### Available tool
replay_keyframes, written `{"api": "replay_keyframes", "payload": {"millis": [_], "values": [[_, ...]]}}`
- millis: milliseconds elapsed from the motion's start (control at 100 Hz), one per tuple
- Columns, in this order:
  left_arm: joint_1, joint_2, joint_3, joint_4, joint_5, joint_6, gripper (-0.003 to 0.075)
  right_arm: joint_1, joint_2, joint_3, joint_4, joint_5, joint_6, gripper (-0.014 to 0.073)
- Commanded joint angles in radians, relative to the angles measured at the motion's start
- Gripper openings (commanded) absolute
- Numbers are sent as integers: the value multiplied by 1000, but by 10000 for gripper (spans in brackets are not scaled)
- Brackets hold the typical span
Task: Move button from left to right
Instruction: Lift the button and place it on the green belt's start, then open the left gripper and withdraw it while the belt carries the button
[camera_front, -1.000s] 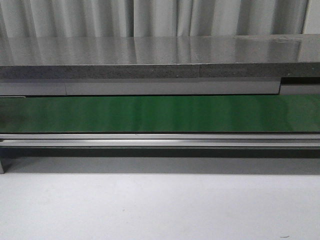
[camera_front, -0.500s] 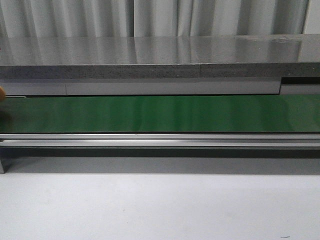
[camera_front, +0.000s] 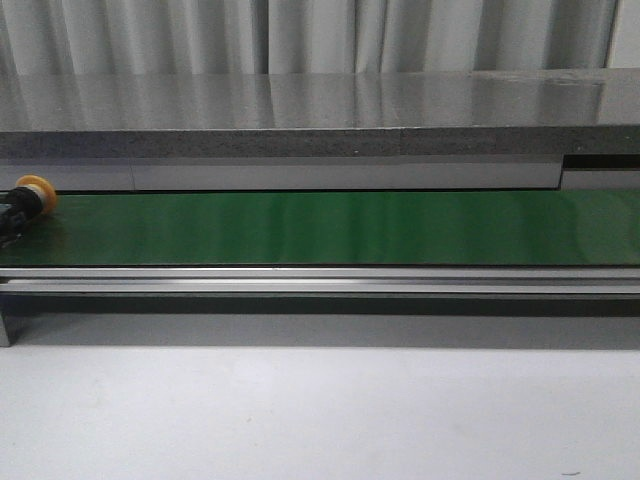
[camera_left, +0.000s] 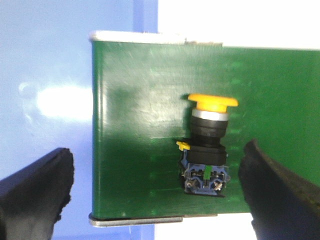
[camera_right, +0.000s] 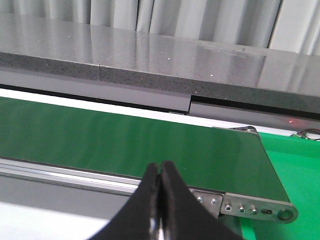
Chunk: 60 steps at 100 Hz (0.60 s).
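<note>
The button (camera_front: 30, 196) lies on its side at the far left end of the green belt (camera_front: 320, 228), its orange-yellow cap toward the right. In the left wrist view the button (camera_left: 207, 145) rests on the belt (camera_left: 140, 110), near the belt's end, cap pointing away from the wrist. My left gripper (camera_left: 155, 195) is open and hangs above it; the button is close to one finger (camera_left: 280, 195), and the other finger (camera_left: 35, 192) is off past the belt's end. My right gripper (camera_right: 161, 172) is shut on nothing, in front of the belt's right end (camera_right: 150, 142).
A long grey stone shelf (camera_front: 320, 110) runs behind the belt, with curtains behind it. A metal rail (camera_front: 320, 280) edges the belt's front, and a white tabletop (camera_front: 320, 410) lies before it. A bright green surface (camera_right: 300, 170) sits past the belt's right end.
The button has come into the front view at the belt's left end; one second ago the belt was bare, and half a second ago only an orange sliver showed at the edge.
</note>
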Motion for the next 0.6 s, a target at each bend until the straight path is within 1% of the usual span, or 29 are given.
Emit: {"api": "replay_keyframes", "payload": {"millis": [0, 80, 220, 410, 590], "values": [[-16, -127, 2, -21, -54, -2, 634, -2, -12, 1, -2, -84, -2, -68], [-29, -215, 57, -19, -93, -1, 634, -2, -12, 1, -2, -84, -2, -68], [-51, -379, 204, -19, -212, -1, 634, -2, -12, 1, -2, -84, -2, -68], [-69, -628, 455, -18, -392, -1, 634, -2, -12, 1, -2, -84, -2, -68], [-69, -876, 678, -22, -519, -1, 634, -2, -12, 1, -2, -84, -2, -68]]}}
